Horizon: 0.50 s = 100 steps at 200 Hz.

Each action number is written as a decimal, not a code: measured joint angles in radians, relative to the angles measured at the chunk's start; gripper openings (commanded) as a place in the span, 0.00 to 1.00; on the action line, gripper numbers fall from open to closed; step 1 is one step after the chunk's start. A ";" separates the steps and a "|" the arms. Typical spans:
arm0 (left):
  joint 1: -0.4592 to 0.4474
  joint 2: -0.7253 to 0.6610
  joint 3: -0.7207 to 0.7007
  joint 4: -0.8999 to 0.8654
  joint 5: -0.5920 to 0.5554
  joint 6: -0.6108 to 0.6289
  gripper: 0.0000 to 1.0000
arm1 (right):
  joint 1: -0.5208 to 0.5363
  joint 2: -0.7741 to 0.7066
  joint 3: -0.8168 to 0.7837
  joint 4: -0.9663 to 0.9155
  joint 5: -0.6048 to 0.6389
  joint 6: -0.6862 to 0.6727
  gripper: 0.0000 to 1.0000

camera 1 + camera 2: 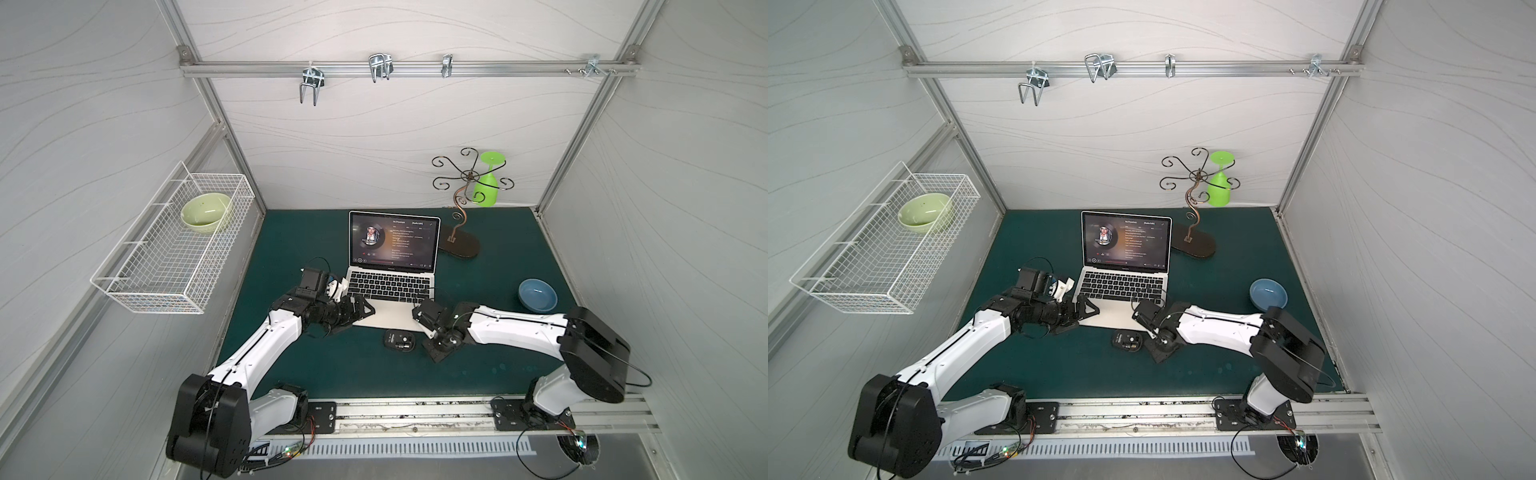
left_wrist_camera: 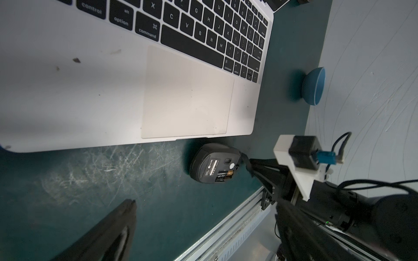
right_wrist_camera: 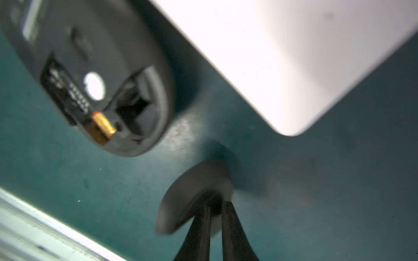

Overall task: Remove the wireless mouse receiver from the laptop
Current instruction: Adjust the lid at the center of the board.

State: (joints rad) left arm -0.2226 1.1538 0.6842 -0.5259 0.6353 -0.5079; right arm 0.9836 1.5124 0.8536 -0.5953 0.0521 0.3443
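Observation:
The silver laptop stands open mid-table, screen lit. The wireless mouse receiver shows in no view. A black mouse lies belly-up in front of the laptop, its battery bay open with a gold-tipped cell showing. My right gripper is just right of the mouse, its jaws pinched on the edge of a dark oval battery cover near the mat. My left gripper is open at the laptop's front left corner, nothing between its fingers.
A blue bowl sits right of the laptop. A metal cup stand with a green glass stands at the back right. A white wire basket hangs on the left wall. A metal rail runs along the front edge.

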 measured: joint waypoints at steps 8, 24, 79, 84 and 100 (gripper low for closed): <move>0.000 0.000 0.000 0.000 0.003 0.000 0.99 | -0.063 -0.034 -0.027 0.014 -0.026 0.008 0.15; 0.000 0.000 0.000 0.001 0.009 0.000 0.99 | -0.219 -0.095 -0.088 0.053 -0.130 0.027 0.15; 0.000 0.008 0.000 0.020 0.040 -0.002 0.99 | -0.561 -0.190 -0.153 0.114 -0.398 0.082 0.38; 0.000 0.009 0.000 0.021 0.042 -0.001 0.99 | -0.562 -0.196 -0.146 0.107 -0.390 0.074 0.39; 0.000 0.010 0.000 0.022 0.042 -0.002 0.99 | -0.547 -0.234 -0.130 0.089 -0.373 0.065 0.41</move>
State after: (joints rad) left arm -0.2222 1.1637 0.6842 -0.5037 0.6773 -0.5098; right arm 0.4362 1.2781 0.7231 -0.5064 -0.3206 0.4095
